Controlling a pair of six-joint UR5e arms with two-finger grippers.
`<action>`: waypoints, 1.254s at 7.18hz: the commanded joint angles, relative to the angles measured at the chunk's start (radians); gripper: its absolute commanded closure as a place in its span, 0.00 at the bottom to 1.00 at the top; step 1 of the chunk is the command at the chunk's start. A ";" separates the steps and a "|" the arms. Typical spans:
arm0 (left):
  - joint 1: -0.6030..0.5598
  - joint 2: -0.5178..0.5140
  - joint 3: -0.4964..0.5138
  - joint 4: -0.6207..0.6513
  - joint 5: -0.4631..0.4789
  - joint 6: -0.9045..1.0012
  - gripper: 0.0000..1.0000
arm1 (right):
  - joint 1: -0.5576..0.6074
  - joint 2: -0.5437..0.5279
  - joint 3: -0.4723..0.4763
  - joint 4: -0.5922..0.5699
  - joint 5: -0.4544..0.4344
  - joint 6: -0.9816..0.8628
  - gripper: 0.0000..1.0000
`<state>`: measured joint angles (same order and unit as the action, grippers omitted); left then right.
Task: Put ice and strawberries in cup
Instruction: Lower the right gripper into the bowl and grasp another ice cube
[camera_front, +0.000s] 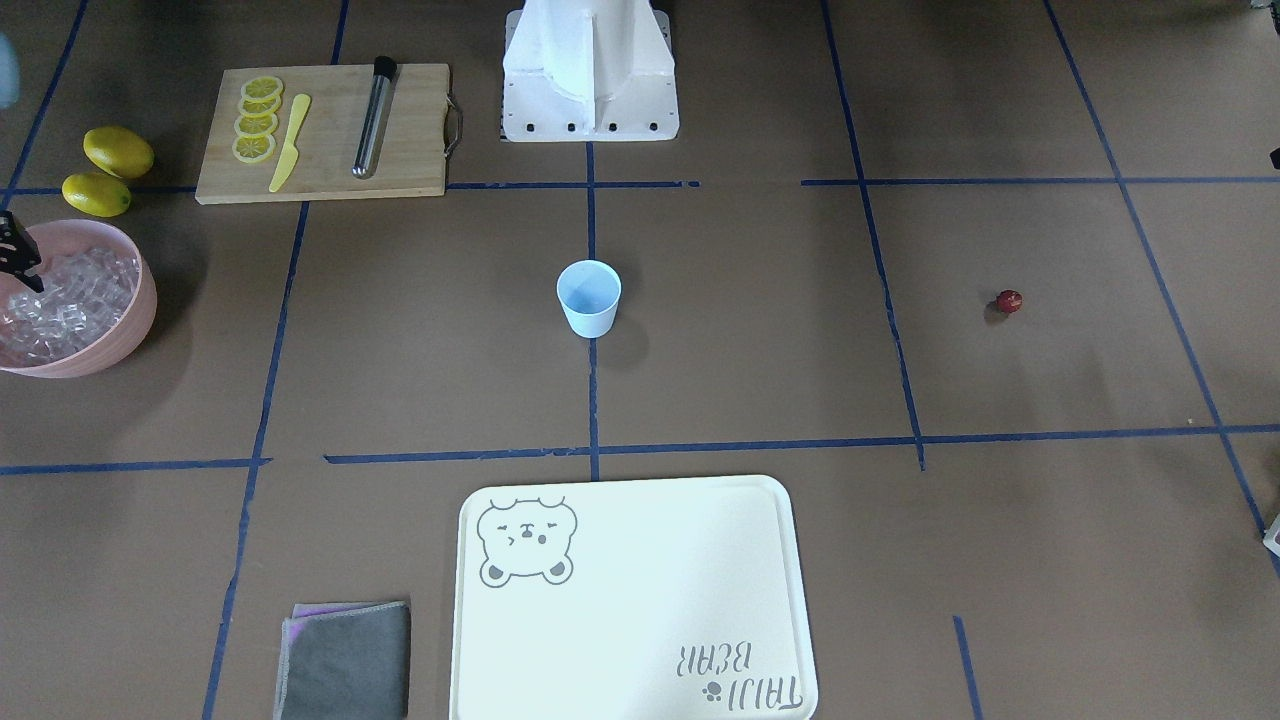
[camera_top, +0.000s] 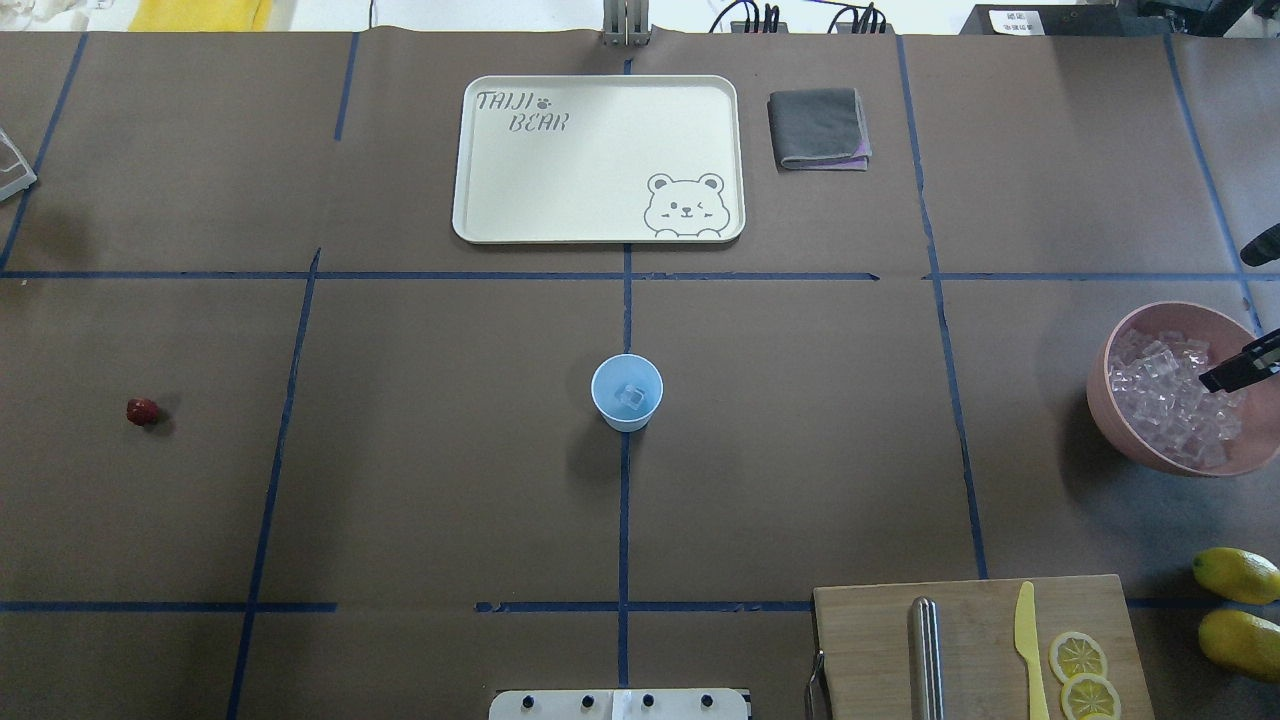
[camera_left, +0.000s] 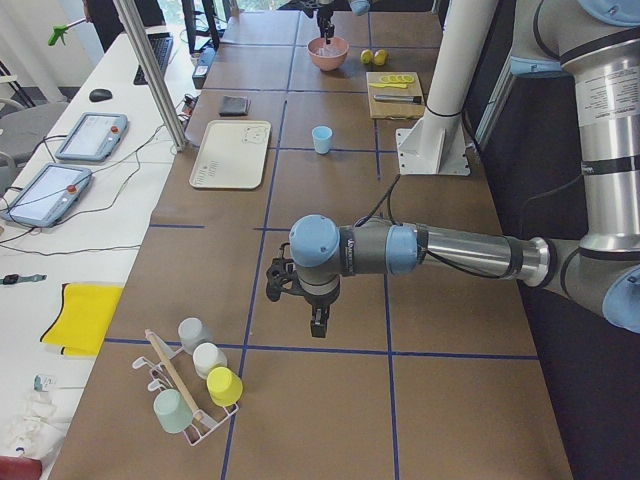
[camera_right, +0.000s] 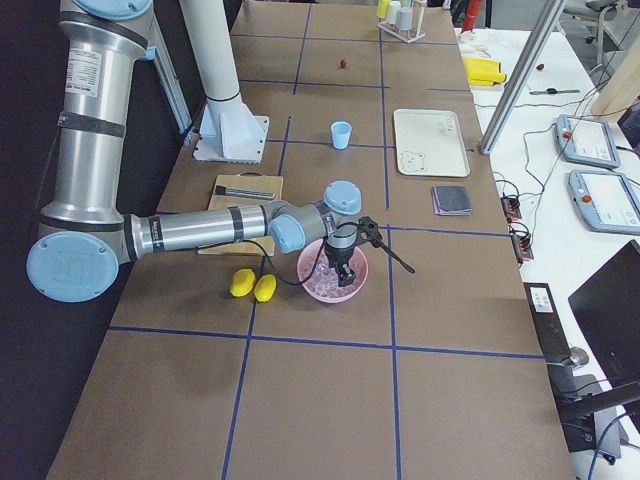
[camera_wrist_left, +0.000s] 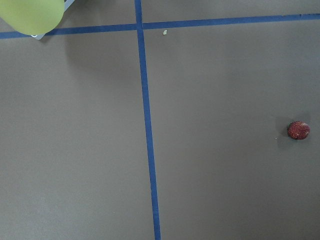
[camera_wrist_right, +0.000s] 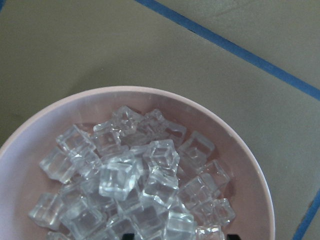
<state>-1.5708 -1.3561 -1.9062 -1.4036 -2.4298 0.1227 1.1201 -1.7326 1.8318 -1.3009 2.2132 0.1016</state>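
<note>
Ice (camera_wrist_right: 135, 185): hard, slick, light; pinch one cube across flat faces. Right gripper (camera_top: 1225, 375) parted, empty, over bowl (camera_top: 1100, 372); left gripper (camera_left: 318, 325) unclear.

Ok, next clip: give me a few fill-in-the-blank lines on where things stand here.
The right gripper hangs over the pink ____. The strawberry lies on the table at the robot's ____ side. The cup holds one clear ____ cube.
Missing: bowl, left, ice.

links (camera_right: 190, 232): silver tube | joint caps (camera_left: 315, 240): pale blue | left tool (camera_left: 318, 330): black | pedestal (camera_front: 590, 70): white, bolted
</note>
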 joint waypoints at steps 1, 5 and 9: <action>0.000 0.000 -0.001 0.000 0.000 0.000 0.00 | -0.019 0.001 -0.012 0.000 -0.001 -0.003 0.31; 0.000 0.000 -0.001 0.000 0.000 0.002 0.00 | -0.025 0.007 -0.029 0.002 -0.006 -0.010 0.33; 0.000 0.000 -0.001 0.000 0.000 0.002 0.00 | -0.026 0.015 -0.045 0.002 -0.007 -0.008 0.41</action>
<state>-1.5708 -1.3560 -1.9067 -1.4036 -2.4298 0.1243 1.0938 -1.7190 1.7890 -1.2993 2.2065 0.0925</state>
